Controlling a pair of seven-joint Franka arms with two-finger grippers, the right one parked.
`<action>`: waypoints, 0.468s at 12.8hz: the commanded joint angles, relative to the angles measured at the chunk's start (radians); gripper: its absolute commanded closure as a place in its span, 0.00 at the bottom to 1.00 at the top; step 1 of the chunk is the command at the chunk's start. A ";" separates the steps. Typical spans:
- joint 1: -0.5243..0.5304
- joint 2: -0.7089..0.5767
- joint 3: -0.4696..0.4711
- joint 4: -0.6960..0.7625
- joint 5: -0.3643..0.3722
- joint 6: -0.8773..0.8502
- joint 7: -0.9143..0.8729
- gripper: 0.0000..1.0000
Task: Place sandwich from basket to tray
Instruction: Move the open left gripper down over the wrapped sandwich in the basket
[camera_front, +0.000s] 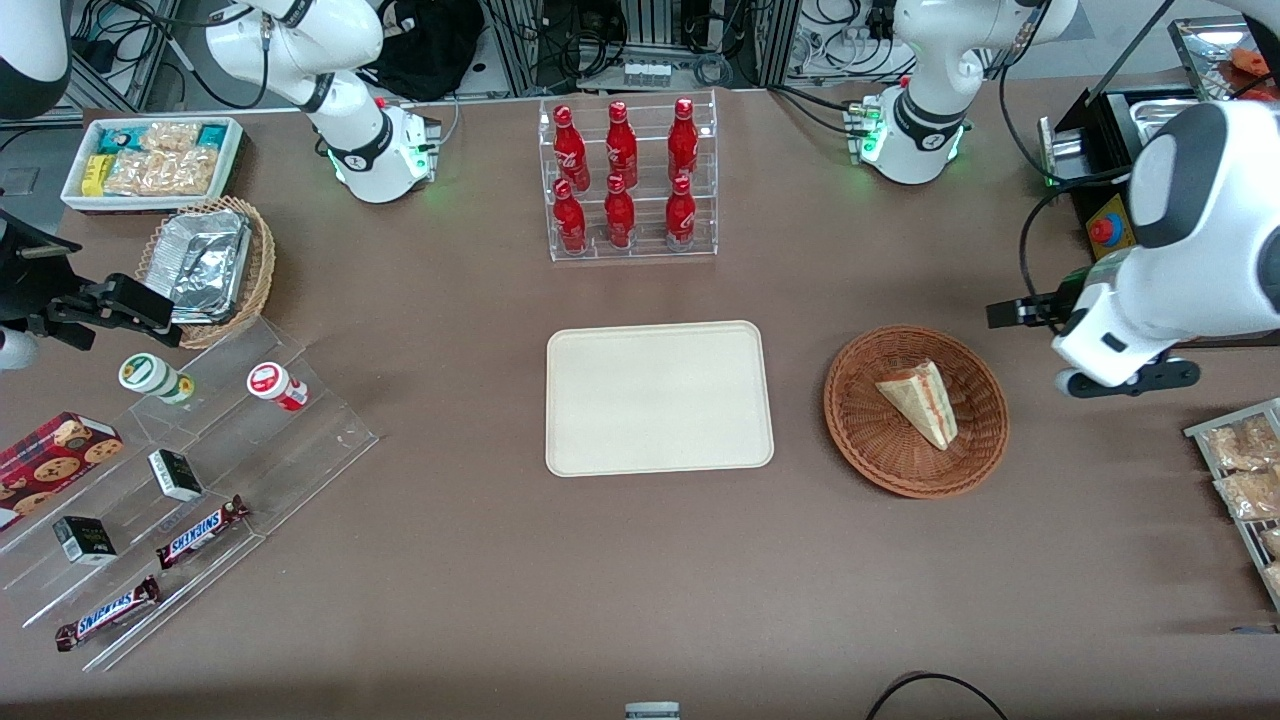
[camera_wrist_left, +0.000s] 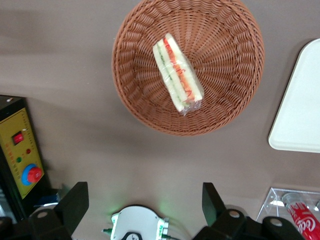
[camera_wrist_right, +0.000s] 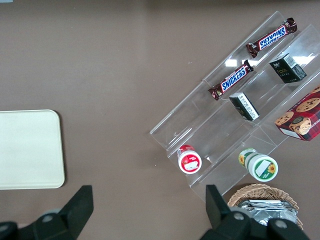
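Sandwich lay wrapped in the basket, untouched, and the tray beside it held nothing, so the whole transfer remained to be done. Held high above the table near the basket at the working arm's end, the tool hung released, fingers spread and grasping nothing. Its fingertips were visible in the wrist view.

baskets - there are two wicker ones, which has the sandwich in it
The reddish-brown basket beside the tray holds the sandwich; the lighter tan basket holds foil containers. The open gripper hovers near the reddish-brown one.
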 joint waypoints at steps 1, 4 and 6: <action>-0.019 -0.017 0.004 -0.096 0.007 0.110 -0.052 0.00; -0.035 -0.024 0.002 -0.194 0.011 0.231 -0.084 0.00; -0.052 -0.044 0.002 -0.265 0.014 0.301 -0.129 0.00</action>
